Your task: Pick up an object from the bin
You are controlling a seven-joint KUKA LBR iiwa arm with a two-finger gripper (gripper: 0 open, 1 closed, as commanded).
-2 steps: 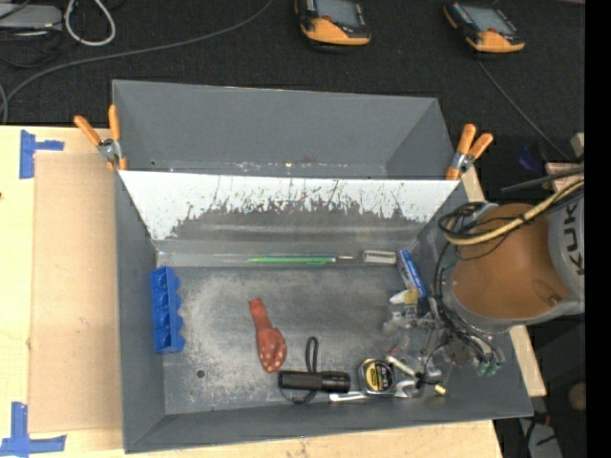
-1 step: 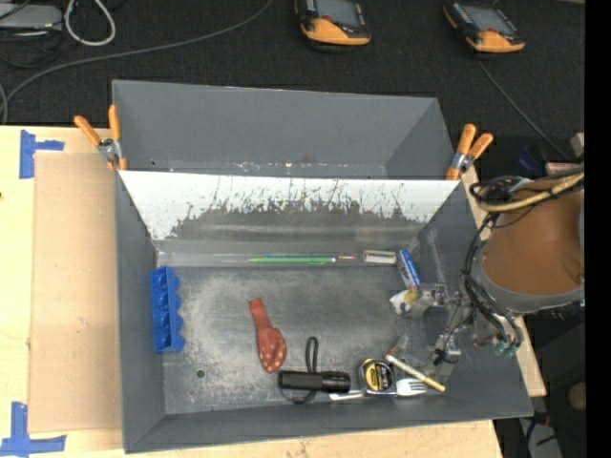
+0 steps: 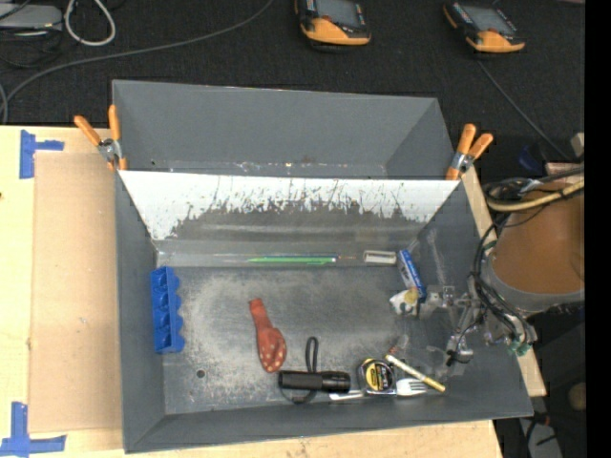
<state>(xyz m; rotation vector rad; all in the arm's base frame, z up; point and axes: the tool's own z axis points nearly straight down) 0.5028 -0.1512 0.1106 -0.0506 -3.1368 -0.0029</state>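
Grey metal bin (image 3: 286, 160), right side: jaws, opening indiscernible, near yellow tape measure (image 3: 379, 375) and white fork (image 3: 410, 386).

One of each kind lay in the grey metal bin (image 3: 286, 141). Far to the view's left of the tool (image 3: 456, 343) was one blue ridged plastic block (image 3: 167, 310). Nearer were one reddish rubber bulb-shaped piece (image 3: 268, 338) and one black cylindrical torch (image 3: 313, 382). Just beside the tool were one yellow-and-black tape measure (image 3: 379, 375), one white plastic fork (image 3: 407, 387) and one blue-and-white tube (image 3: 411, 273). Beyond it lay one thin green rod (image 3: 291, 260) and one short grey cylinder (image 3: 380, 257).
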